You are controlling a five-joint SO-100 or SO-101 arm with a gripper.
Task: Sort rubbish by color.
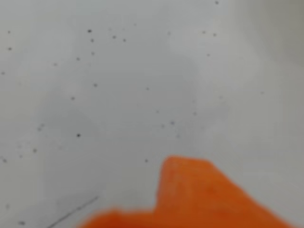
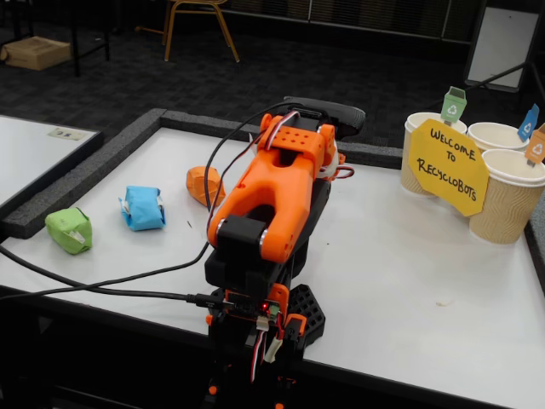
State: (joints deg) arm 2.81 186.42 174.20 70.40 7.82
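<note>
My wrist view gives only blurred orange end effector over bare counter, so I cannot tell if it's spread or pressed together. The arm hides little of the orange wad; a blind reach could knock it away. Left of that wad sit the blue wad and, farther left, the green wad; far right, the cups' yellow sign reads "WELCOME TO RECYCLOBOTS".

The orange wad is almost wholly in view beside the arm; the wrist view's gripper is blurred and cropped.
</note>
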